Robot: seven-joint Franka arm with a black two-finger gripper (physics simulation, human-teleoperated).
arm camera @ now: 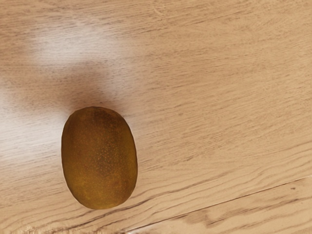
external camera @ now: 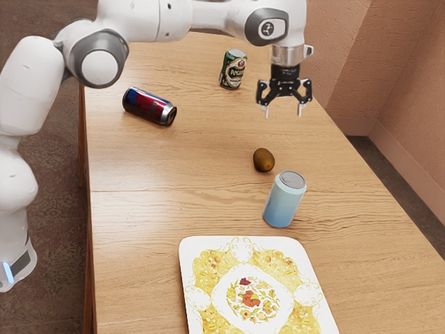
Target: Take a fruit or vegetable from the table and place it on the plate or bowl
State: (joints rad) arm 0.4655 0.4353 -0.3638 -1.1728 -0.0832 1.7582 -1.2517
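A brown kiwi [external camera: 263, 159] lies on the wooden table near its middle; in the wrist view the kiwi [arm camera: 99, 157] rests on bare wood under my hand. My black gripper [external camera: 284, 110] hangs open above the table, up and slightly toward the exterior view's right of the kiwi, with nothing between its fingers. A rectangular plate [external camera: 254, 287] with a yellow floral pattern sits at the table's front edge.
A light blue can [external camera: 284, 199] stands upright between the kiwi and the plate. A green can [external camera: 233, 69] stands at the back, and a dark blue and red can [external camera: 149, 106] lies on its side at the back left. A wall corner rises on the right.
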